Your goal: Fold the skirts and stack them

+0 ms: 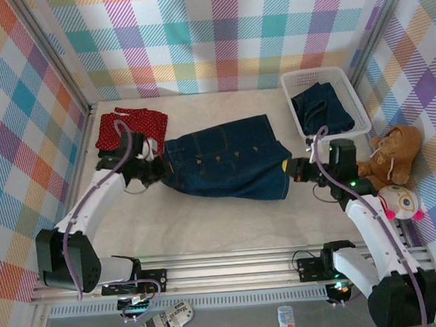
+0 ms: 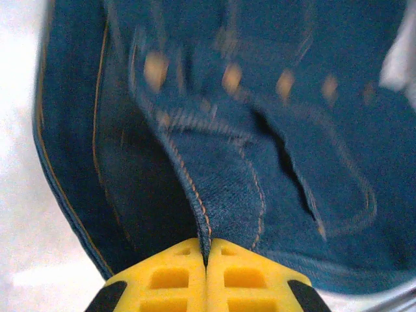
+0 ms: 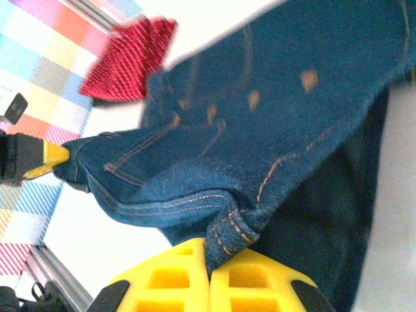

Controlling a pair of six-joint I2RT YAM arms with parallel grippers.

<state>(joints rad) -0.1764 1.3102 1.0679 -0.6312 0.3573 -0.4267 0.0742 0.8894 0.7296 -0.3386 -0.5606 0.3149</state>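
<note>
Your left fingers [image 2: 192, 276] are pressed shut. Their yellow pads meet on a stitched fold of the denim skirt [image 1: 225, 159] at its narrow left end, which looks to be the waist. Your right fingers [image 3: 195, 279] are likewise clamped, on a bunched seam near the middle of the skirt's right edge, on the wide hem end. Between the two grips the skirt stretches left to right across the middle of the desk [image 1: 207, 227], button line up. From the right wrist its near edge seems to hang a little clear of the surface, though you cannot tell how much is lifted.

Just beyond the left fingers, at the far left, the red skirt [image 1: 132, 128] lies on the desk, close to the denim's waist end. Whether it is folded is hard to tell. At the far right, another denim piece [image 1: 319, 105] sits inside the basket [image 1: 359, 114], and a bear [image 1: 395, 153] rests near the right arm.

By the look of it, you are at the two-handed grasp that starts this skirt's fold. With cloth waiting in the basket, the task is well short of done. The next move calls for raising both ends evenly, keeping the cloth taut, then carrying one end over the other so the edges line up. An uneven lift would twist it, and such thin pinches could slip.

No brand or label reads on any skirt. A white device [image 1: 165, 322] below the rail bears print too small to read.
</note>
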